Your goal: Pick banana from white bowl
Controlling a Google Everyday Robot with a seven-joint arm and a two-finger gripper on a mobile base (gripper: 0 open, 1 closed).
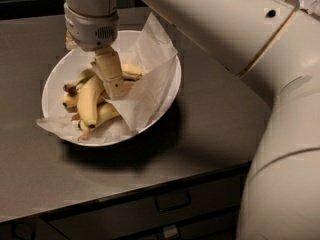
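Observation:
The white bowl, wide, shallow and lined with crinkled white paper, sits on the grey counter. It holds several bananas. The banana is curved and green-tinged near its brown stem at the bowl's left, and it runs behind the gripper toward the right. A straighter yellow banana lies in front of it. My gripper hangs down from the wrist into the middle of the bowl, right at the bananas. Its tip hides where it meets them.
The crinkled paper stands up along the bowl's right side. The grey counter extends all around the bowl, with drawers below its front edge. My large white arm fills the right side of the view.

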